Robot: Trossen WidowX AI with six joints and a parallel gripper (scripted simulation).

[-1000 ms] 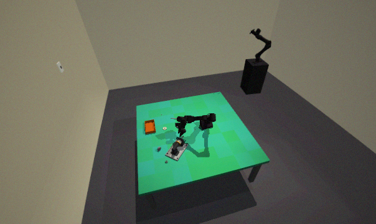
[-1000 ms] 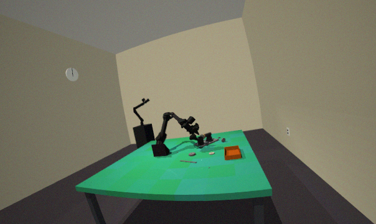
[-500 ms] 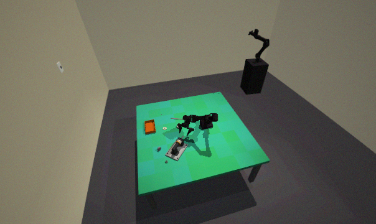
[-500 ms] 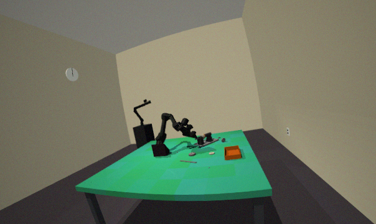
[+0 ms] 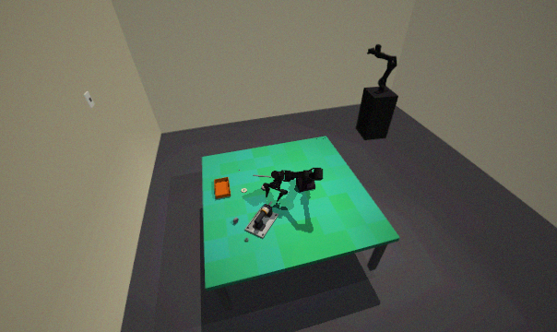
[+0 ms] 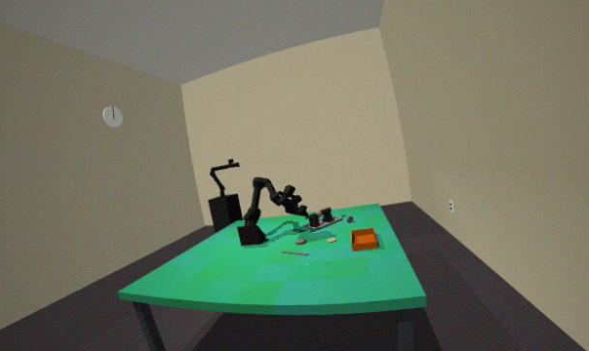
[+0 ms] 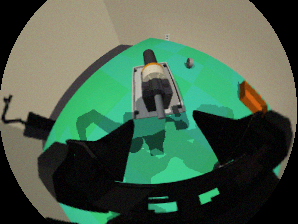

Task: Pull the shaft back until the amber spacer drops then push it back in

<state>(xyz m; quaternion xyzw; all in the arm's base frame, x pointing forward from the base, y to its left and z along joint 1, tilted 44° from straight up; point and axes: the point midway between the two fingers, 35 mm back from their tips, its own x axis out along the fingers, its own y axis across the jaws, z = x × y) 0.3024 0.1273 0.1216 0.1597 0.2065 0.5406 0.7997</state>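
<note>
The grey baseplate carries dark blocks and the shaft assembly. In the wrist view the near dark housing block has the grey shaft end sticking out toward me. Beyond the block are a cream spacer and a thin amber spacer, then a dark cylinder. How the spacers touch the blocks is too small to tell. My gripper is open and empty, its fingertips spread either side of the line of the shaft end; it is not touching the shaft as far as I can see.
An orange tray stands off to one side. A pale washer, a grey washer and a thin rod lie on the table. A small grey part lies beside the baseplate.
</note>
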